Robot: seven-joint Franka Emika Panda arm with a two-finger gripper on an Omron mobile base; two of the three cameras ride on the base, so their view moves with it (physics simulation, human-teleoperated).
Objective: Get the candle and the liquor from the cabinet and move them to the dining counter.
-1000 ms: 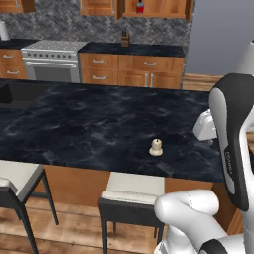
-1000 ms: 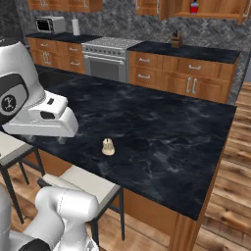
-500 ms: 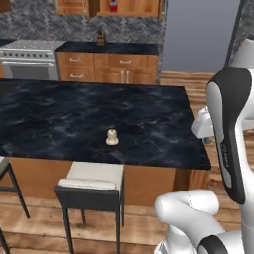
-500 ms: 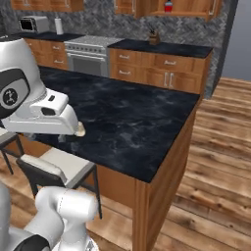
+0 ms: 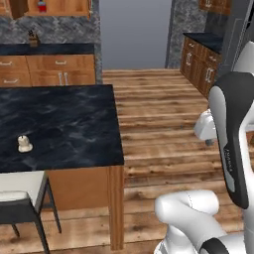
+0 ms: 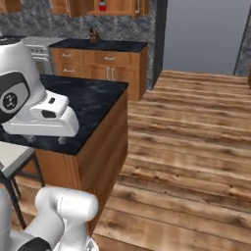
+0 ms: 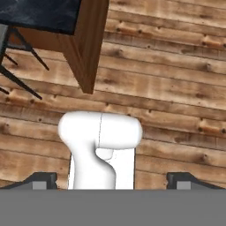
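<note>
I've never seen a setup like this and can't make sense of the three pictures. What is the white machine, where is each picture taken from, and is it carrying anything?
The white machine is a robot arm on a driving base, in a simulated kitchen. Two pictures come from cameras on the base, behind the arm to its left and right. The third looks along the end effector, down at the wooden floor; its fingers stand wide apart and hold nothing. On the dining counter stands the candle, beside a stool. The liquor, a red bottle, sits up in the cabinet on the far wall.
</note>
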